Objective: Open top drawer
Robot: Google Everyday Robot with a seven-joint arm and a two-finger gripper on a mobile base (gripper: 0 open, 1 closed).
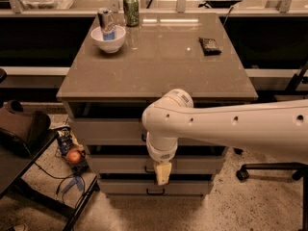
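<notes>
Top drawer (106, 130), just under the desk (159, 66) top, looks shut: not pulled yet. Jaws hang in front of the middle drawer (115, 163), below the top handle (143, 137); can't tell how far open. The pull remains.

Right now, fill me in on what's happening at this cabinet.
A single robot arm reaches in from the right across the drawer fronts. Its gripper hangs low, in front of the middle drawer, below the top drawer. The top drawer shows no interior, so it looks not yet opened. A bowl holding a can sits on the tabletop.
</notes>
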